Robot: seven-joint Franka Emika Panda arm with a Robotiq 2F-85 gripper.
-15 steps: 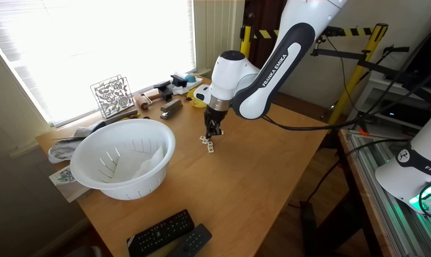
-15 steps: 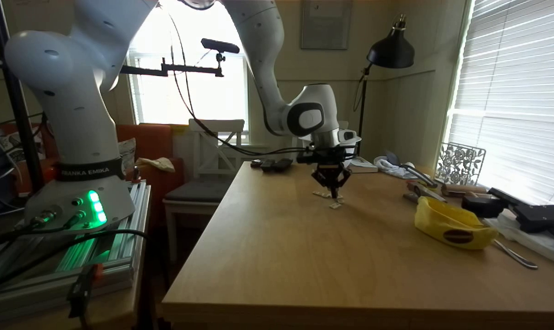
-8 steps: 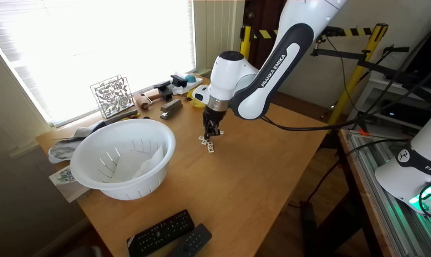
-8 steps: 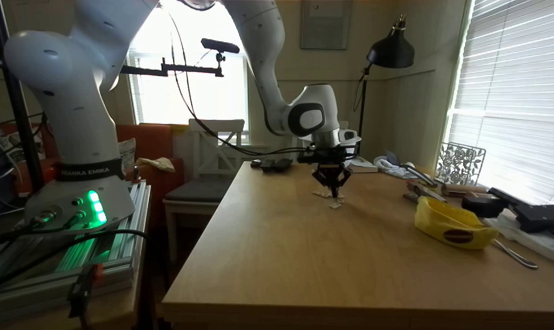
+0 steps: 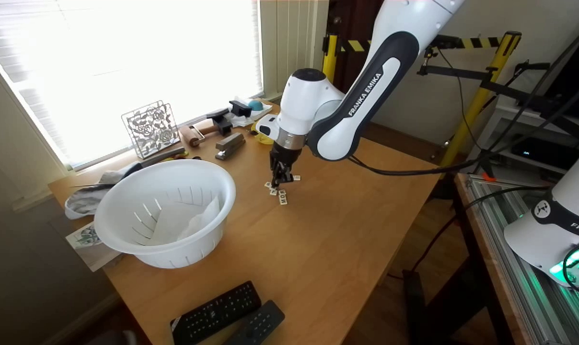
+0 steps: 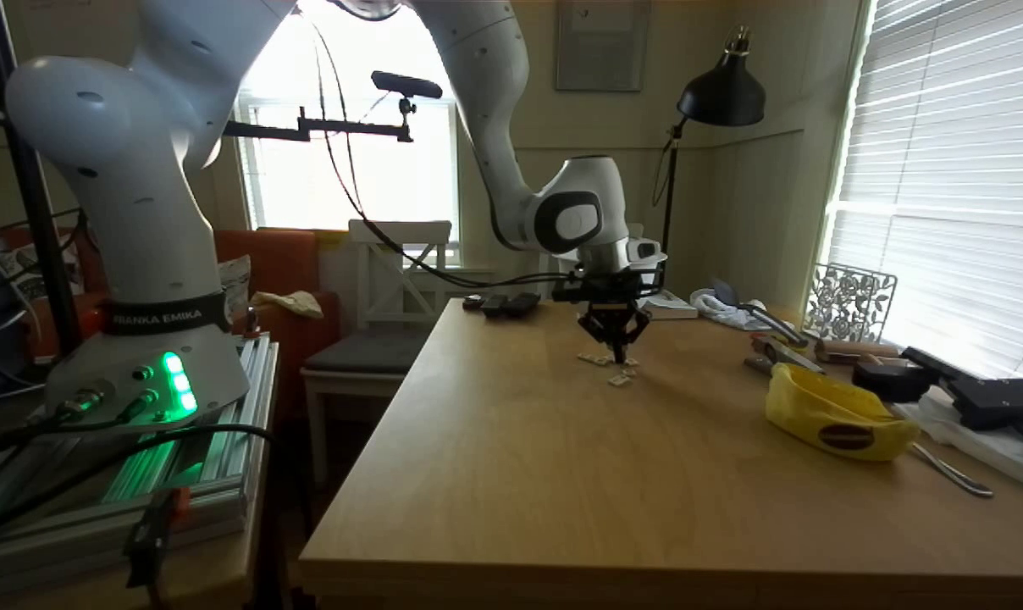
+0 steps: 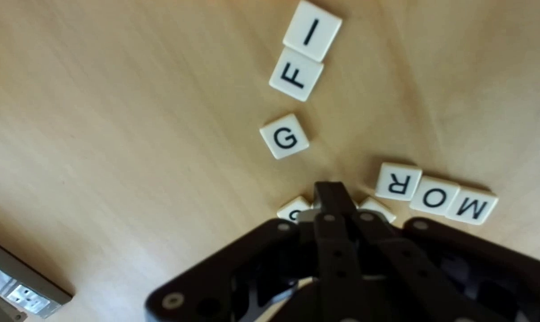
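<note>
My gripper (image 7: pixel 330 192) is shut, its dark fingertips pressed together with nothing seen between them. In the wrist view it comes in from the bottom over white letter tiles. A tile (image 7: pixel 292 208) shows partly at its left and another tile (image 7: pixel 377 208) at its right; their faces are mostly hidden. Ahead lie a G tile (image 7: pixel 284 136), an F tile (image 7: pixel 296 74) and an I tile (image 7: pixel 312 30). R (image 7: pixel 398 181), O (image 7: pixel 434 195) and M (image 7: pixel 472 205) tiles form a row at right. In both exterior views the gripper (image 5: pixel 276 186) points down, close above or touching the table; contact is unclear.
A white slotted basket (image 5: pixel 184 256) stands on the wooden table (image 5: pixel 328 230), with two black remotes (image 5: pixel 216 311) near the edge. A stapler (image 5: pixel 230 145) and a metal rack (image 5: pixel 151 129) sit toward the window. A yellow pouch (image 6: pixel 833 415) lies along that same side.
My shut gripper has slid slightly left in an exterior view. The tiles at its tip appear shifted a little the same way, and the tile behind it is more exposed.
</note>
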